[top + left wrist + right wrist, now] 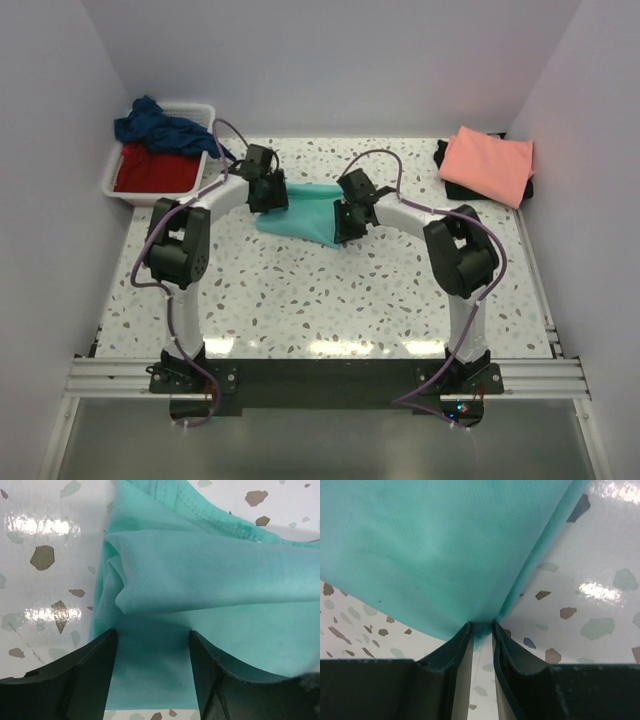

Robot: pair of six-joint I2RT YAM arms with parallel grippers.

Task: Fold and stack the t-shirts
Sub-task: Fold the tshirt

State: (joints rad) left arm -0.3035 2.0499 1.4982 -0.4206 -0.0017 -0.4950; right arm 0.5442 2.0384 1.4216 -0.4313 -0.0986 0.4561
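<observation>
Jaws on the right gripper [481, 627] are pinched tight on a fold of the one turquoise-teal shirt [305, 215]. Left gripper [152, 640] jaws stand apart, with teal cloth lying between them. Teal shirt sits mid-surface [330, 290], between the two grippers. Five shirts total: one salmon-pink [488, 163] on one black [442, 155] far right, one navy [160, 128] and one red [155, 170] in one white tub [200, 107] far left.

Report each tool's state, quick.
Left tool: open, teal shirt lying between its fingers.
Right tool: closed on the shirt.
</observation>
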